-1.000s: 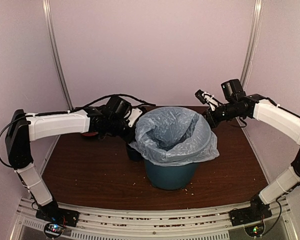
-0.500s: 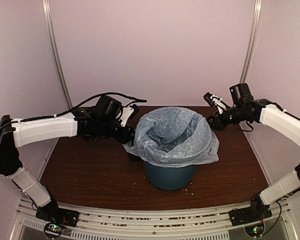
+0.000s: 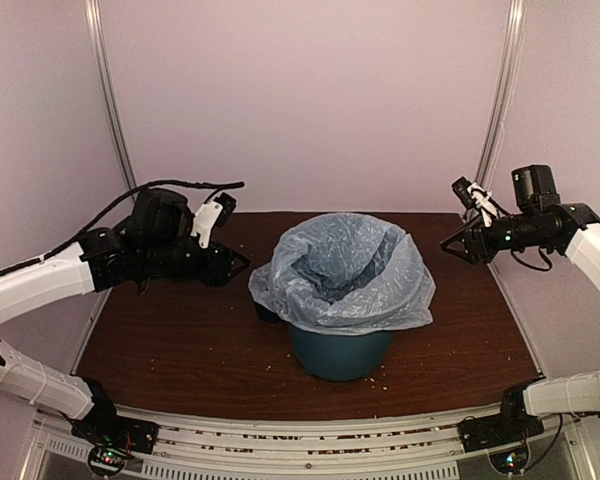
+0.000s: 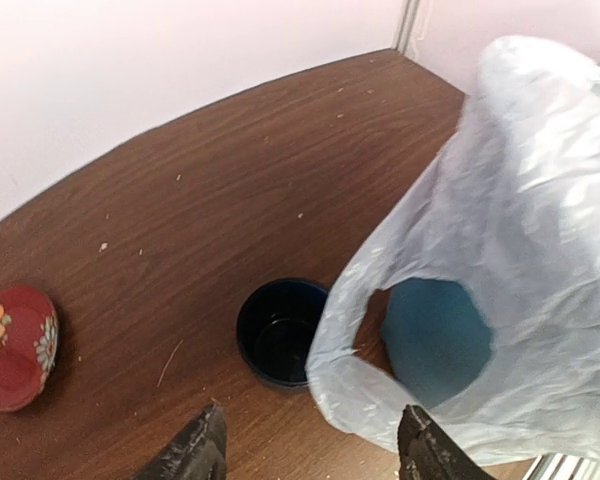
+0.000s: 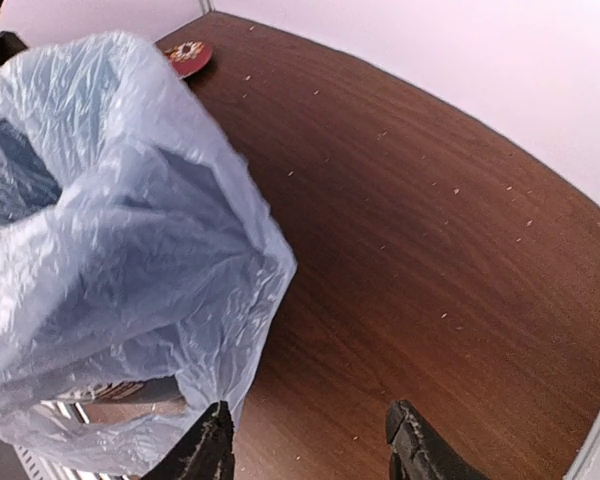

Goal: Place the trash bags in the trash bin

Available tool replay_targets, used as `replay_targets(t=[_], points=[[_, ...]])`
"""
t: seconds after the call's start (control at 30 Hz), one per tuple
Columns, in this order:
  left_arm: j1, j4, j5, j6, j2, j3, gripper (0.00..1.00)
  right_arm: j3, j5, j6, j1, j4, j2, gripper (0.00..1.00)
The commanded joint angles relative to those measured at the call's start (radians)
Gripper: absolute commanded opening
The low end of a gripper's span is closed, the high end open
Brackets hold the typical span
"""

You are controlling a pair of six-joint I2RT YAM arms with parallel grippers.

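One trash bag (image 3: 332, 288) lines the trash bin (image 3: 340, 358); left tool (image 4: 311, 448), right tool (image 5: 310, 445) gape.

My end effector (image 5: 310, 445) sits at the bottom edge, fingers spread with nothing between them. The crinkled pale blue trash bag (image 5: 110, 230) fills the left, and the crumb-speckled brown surface (image 5: 430, 230) spreads right.

I'm working in a lab test booth, not a lived-in room. Plain pale walls (image 3: 310, 100) close in the back and both sides, with bare aluminium posts (image 3: 105, 110) running up by the far corners. A brown wood-grain table (image 3: 180, 350) fills the booth, and along its near edge runs a slotted metal rail (image 3: 300, 440) carrying both arm bases (image 3: 115, 432). The only household things are a teal trash bin (image 3: 340, 355) lined with a plastic bag (image 3: 330, 290), a dark mug (image 4: 280, 335) and a small red flowered piece (image 4: 15, 345).
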Motion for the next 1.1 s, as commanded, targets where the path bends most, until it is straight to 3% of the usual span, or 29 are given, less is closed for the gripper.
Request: replay_targets(t=[0.0,0.13,0.4,0.67,0.73,0.83,0.9,1.07], points=[[0.052,0.136,0.008,-0.094,0.002,-0.089,0.6,-0.098,-0.08,-0.122,-0.002,-0.08,0.004,0.54],[0.082,0.255,0.119,-0.128,0.0,-0.141,0.61,-0.144,-0.157,-0.202,0.015,-0.108,0.056,0.57],[0.083,0.416,0.302,-0.137,0.109,-0.17,0.6,-0.15,-0.229,-0.184,0.057,-0.032,0.125,0.58],[0.083,0.435,0.276,-0.144,0.2,-0.169,0.47,-0.17,-0.252,-0.14,0.063,0.029,0.154,0.51],[0.082,0.439,0.272,-0.148,0.227,-0.17,0.38,-0.188,-0.246,-0.11,0.063,0.082,0.154,0.44],[0.079,0.468,0.296,-0.162,0.255,-0.186,0.14,-0.205,-0.237,-0.087,0.064,0.116,0.167,0.19],[0.072,0.484,0.298,-0.166,0.259,-0.205,0.0,-0.206,-0.218,-0.103,0.064,0.107,0.181,0.13],[0.065,0.535,0.293,-0.176,0.228,-0.271,0.0,-0.239,-0.189,-0.119,0.064,0.124,0.19,0.0]])
